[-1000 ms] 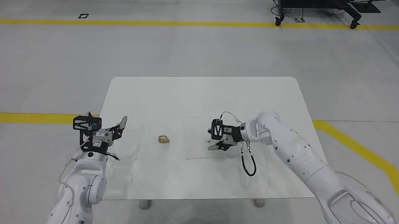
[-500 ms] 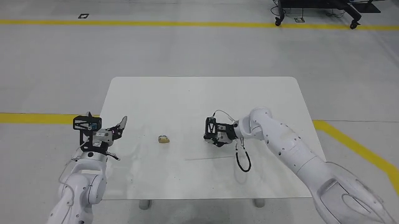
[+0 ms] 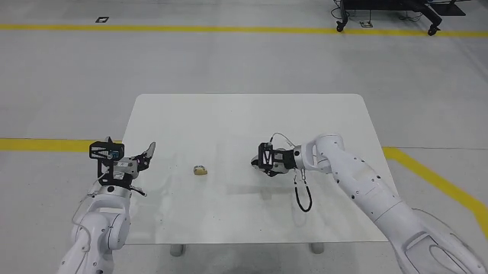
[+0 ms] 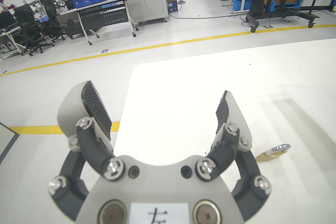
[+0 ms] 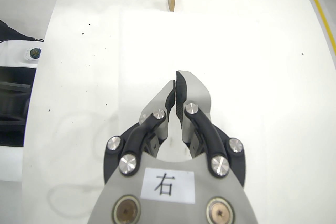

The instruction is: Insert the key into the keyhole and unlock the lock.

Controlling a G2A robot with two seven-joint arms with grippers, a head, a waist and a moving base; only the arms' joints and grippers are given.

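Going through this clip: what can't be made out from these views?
1. Key: whether the shut right pincer holds one; in the right wrist view its pads meet and cover anything between, and the top view is too small.
2. Padlock keyhole: too small in the top and right wrist views.
3. Padlock body: in the left wrist view, partly behind the open left pincer.

White tabletop [image 3: 244, 114] mid-frame on pale floor [image 3: 229, 60]. Small brass lock [image 3: 200, 170] lying left of centre, low. Left gripper [image 3: 146, 158] at tabletop's left edge; right gripper [image 3: 256, 164] right of lock, apart from it.
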